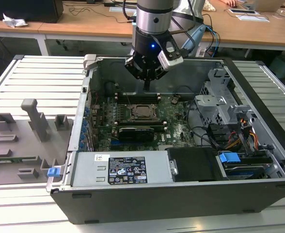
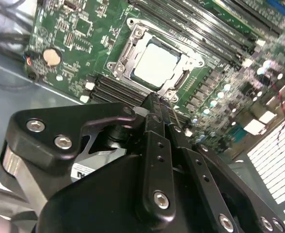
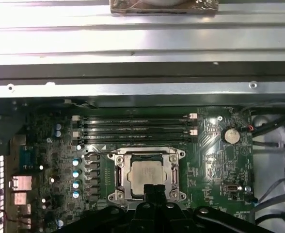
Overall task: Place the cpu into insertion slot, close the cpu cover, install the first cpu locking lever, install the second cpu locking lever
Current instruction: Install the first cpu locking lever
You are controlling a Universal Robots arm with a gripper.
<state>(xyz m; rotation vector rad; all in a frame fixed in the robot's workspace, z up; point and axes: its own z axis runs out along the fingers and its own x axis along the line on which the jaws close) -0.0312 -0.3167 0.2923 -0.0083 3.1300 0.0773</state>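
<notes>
A: What does the exterior view add?

B: The whole open computer case [image 1: 181, 204], plus a grey tray of holders [image 1: 16, 145] on the exterior view's left. The gripper [image 1: 147, 86] hangs inside the case, over the green motherboard [image 1: 179, 128].

A: And the wrist views?

B: Close detail of the board. The first wrist view takes in the long memory slots [image 3: 135, 124] and a coin battery [image 3: 231, 135] near the socket. The second wrist view looks along the back of the gripper toward the same socket.

A: The fingers?

B: Pressed together in both wrist views — nothing is pinched between them, and the fingertips [image 2: 152, 102] are bare.

A: Where's the cpu?

B: The cpu [image 3: 146, 177] sits in the insertion slot [image 3: 128, 167] with its silvery top up, and the cpu cover [image 3: 119, 177] lies flat around it as a frame. It lies just ahead of the fingertips — the exterior view shows a gap between them and the cpu. I can't tell whether the levers are latched.
</notes>
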